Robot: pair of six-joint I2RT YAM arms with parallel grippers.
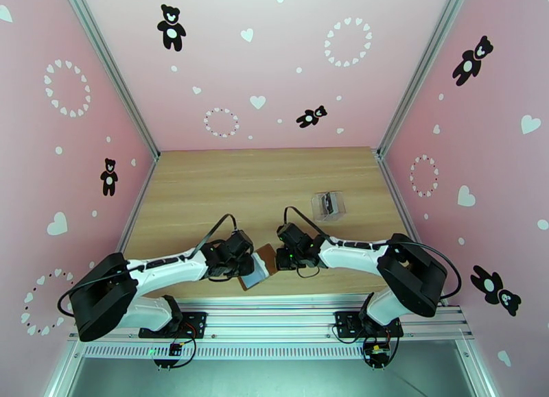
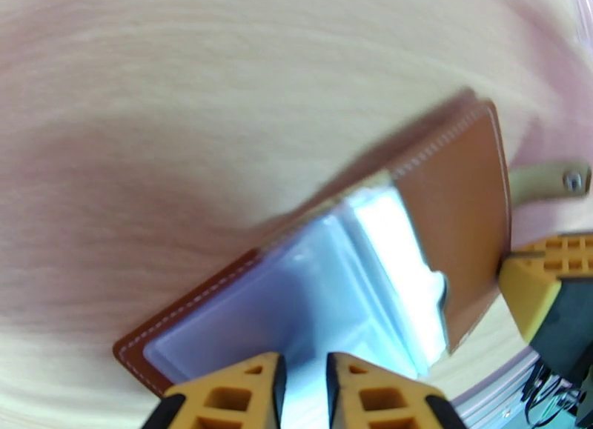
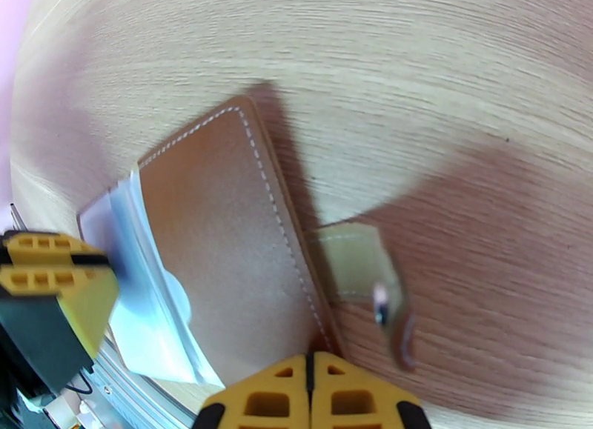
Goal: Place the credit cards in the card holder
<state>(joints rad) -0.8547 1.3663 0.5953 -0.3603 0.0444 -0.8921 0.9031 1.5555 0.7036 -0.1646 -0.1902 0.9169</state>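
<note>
Wood-grain tabletop (image 1: 206,186), near edge: the left gripper (image 2: 305,367) nips the see-through pocket (image 2: 333,290) of the open card holder (image 2: 459,223), and the right gripper (image 3: 310,367), clenched, holds the edge of its leather flap (image 3: 222,238). Best to pin that flap flat and lift the pocket mouth. The credit cards seem to be in the clear box (image 1: 328,205), well apart.

Pink walls (image 1: 274,62) — bears (image 1: 171,27), hearts (image 1: 257,101), wooden table (image 1: 226,179)

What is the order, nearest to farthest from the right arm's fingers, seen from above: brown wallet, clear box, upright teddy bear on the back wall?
1. Brown wallet, right beside the right fingers, on their left.
2. Clear box, farther back, to the right.
3. Upright teddy bear, high up at the back.
</note>
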